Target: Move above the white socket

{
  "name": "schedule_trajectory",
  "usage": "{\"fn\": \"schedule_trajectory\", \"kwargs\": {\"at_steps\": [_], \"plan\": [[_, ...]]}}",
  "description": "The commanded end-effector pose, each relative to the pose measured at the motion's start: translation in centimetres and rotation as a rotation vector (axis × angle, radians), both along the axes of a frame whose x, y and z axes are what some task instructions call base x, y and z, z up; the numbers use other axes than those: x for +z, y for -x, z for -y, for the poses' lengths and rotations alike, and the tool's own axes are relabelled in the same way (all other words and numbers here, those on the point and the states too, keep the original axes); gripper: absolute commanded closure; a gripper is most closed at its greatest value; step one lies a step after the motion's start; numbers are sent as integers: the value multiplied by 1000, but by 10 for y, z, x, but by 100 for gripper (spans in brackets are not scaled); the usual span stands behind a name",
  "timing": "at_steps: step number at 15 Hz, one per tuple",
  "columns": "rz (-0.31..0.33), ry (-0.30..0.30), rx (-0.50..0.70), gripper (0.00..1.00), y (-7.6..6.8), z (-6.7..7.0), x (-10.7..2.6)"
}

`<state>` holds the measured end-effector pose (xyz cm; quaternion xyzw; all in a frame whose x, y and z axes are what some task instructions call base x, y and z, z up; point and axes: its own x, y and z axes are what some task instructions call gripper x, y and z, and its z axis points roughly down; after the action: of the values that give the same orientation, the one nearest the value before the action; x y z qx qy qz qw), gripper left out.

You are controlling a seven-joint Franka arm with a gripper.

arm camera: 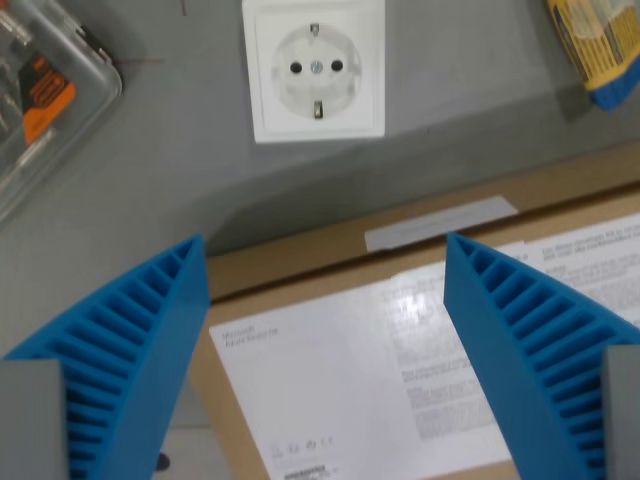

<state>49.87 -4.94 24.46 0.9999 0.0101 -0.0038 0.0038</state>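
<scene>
Looking down through the wrist view, I see the white socket (314,70) lying flat on the grey table (180,170) at the top of the picture, a little toward the wrist view's left of centre. My gripper (325,255) hangs with its two blue ribbed fingers (130,350) spread wide apart, nothing between them, and their tips sit well below the socket in the picture, so the socket lies beyond the jaws rather than between them. The midline between the tips runs up roughly through the socket. Directly below the socket, and under the jaws, lies a brown cardboard box (300,265) with a white printed label (370,370) and a strip of pale tape (440,222) on its upper edge; the text on the label is too blurred for me to read. To the wrist view's left of the socket sits a clear plastic case (50,100) with an orange item inside. To the socket's right, at the corner, is a yellow and blue packet (600,45), partly cut off.
</scene>
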Motion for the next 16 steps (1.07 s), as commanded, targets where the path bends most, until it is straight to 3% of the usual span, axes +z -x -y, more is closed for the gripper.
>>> {"fn": "schedule_trajectory", "kwargs": {"at_steps": [1, 16], "plan": [[-25, -23, -5, 0, -15, -2, -8], [-24, -26, -5, 0, -43, -1, -51]]}}
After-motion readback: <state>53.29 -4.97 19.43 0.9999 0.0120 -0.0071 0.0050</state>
